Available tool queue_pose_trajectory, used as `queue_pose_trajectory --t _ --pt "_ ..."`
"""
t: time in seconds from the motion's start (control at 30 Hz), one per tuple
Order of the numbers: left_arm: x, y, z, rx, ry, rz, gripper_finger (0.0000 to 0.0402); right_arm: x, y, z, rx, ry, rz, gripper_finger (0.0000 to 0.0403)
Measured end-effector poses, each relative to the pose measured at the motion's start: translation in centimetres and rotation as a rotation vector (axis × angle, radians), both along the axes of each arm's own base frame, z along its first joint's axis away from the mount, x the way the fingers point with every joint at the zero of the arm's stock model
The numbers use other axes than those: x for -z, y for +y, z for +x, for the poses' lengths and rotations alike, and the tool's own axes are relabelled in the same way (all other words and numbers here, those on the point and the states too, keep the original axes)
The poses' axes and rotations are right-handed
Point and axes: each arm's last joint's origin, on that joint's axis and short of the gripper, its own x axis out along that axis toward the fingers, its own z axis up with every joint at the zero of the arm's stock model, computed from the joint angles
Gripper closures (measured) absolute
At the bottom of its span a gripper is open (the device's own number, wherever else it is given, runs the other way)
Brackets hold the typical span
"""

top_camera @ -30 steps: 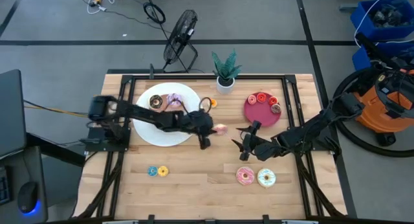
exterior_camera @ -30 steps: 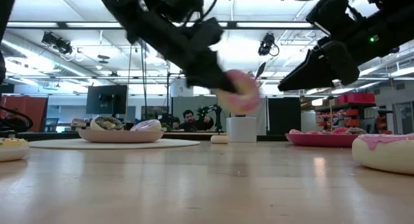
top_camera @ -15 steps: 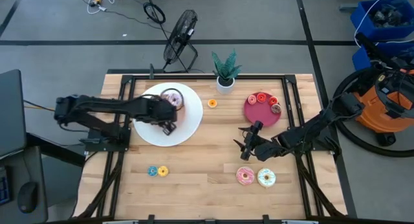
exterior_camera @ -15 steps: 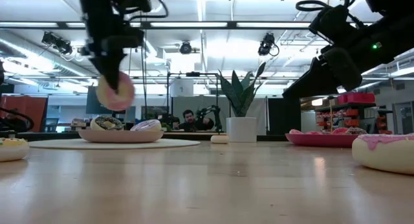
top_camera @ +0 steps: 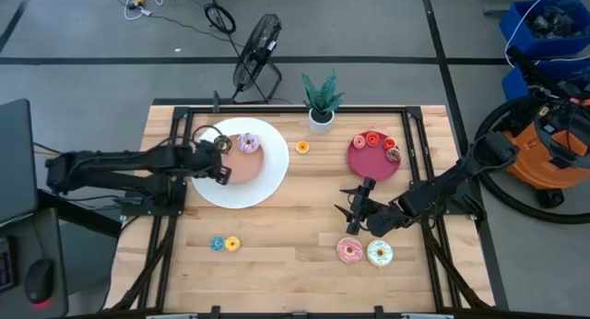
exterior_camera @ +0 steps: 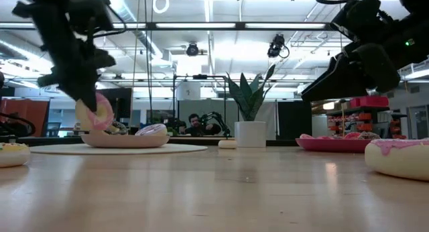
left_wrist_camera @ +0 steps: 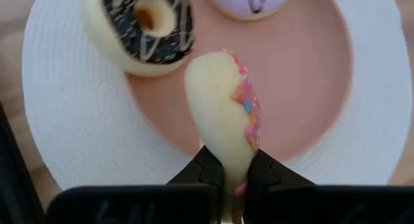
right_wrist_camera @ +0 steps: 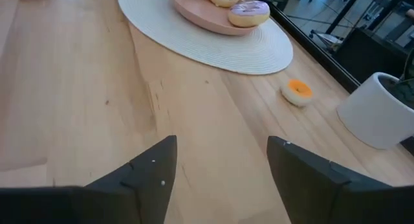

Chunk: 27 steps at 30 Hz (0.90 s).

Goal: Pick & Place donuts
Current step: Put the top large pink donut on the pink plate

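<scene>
Donut [left_wrist_camera: 226, 114], pink-sprinkled, looks light and soft, pinched edge-on at its rim by left gripper [left_wrist_camera: 231, 175] over pink dish [left_wrist_camera: 310, 81]; right gripper [right_wrist_camera: 220, 162] spread, idle.

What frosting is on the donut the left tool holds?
Pink with sprinkles, on the donut; clearest in the left wrist view.

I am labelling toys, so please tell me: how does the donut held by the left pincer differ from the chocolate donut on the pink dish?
The held donut has pink frosting with sprinkles; the chocolate donut has dark frosting with pale stripes. The held donut stands on edge, clamped in the left pincer above the pink dish; the chocolate donut lies flat on it. Both have cream-coloured bodies.
</scene>
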Motion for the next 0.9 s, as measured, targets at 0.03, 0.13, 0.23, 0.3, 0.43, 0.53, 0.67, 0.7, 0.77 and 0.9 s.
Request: queue_pose_trajectory --t 0.03,0.13,0.23,0.3,0.43,0.53,0.67,0.7,0.77,0.9 --pt "0.3 0.0 -0.4 -0.01 -0.013 -0.002 0.0376 0.0 0.0 0.0 0.0 0.0 0.0 0.0157" --pt "1.0 -0.1 -1.5 -0.042 -0.05 -0.013 0.0376 0.0 0.0 0.0 0.001 0.0 -0.001 0.0162" --pt "1.6 -0.3 -2.2 -0.059 -0.079 -0.017 0.0376 0.0 0.0 0.0 0.001 -0.001 -0.001 0.0166" --pt "1.7 -0.3 -2.5 -0.064 -0.097 -0.018 0.0376 0.0 0.0 0.0 0.001 -0.001 -0.001 0.0169" --pt "1.7 -0.3 -2.6 -0.068 -0.137 -0.004 0.0376 0.0 0.0 0.0 0.001 -0.001 -0.001 0.0174" --pt "1.2 -0.2 -2.3 -0.08 -0.197 0.045 0.0376 0.0 0.0 0.0 0.001 -0.001 0.0 0.0176" --pt "1.0 0.1 -2.4 -0.121 -0.213 0.094 0.0376 0.0 0.0 0.0 0.001 -0.001 -0.001 0.0178" --pt "1.0 0.2 -2.4 -0.13 -0.21 0.09 0.0376 0.0 0.0 0.0 0.0 -0.001 -0.001 0.0179" --pt "1.5 0.3 -2.4 -0.149 -0.231 0.069 0.0376 0.0 0.0 0.0 0.0 -0.001 -0.001 0.0179" --pt "3.4 0.6 -2.3 -0.149 -0.286 0.022 0.0376 0.0 0.0 0.0 0.0 0.0 -0.001 0.0179"
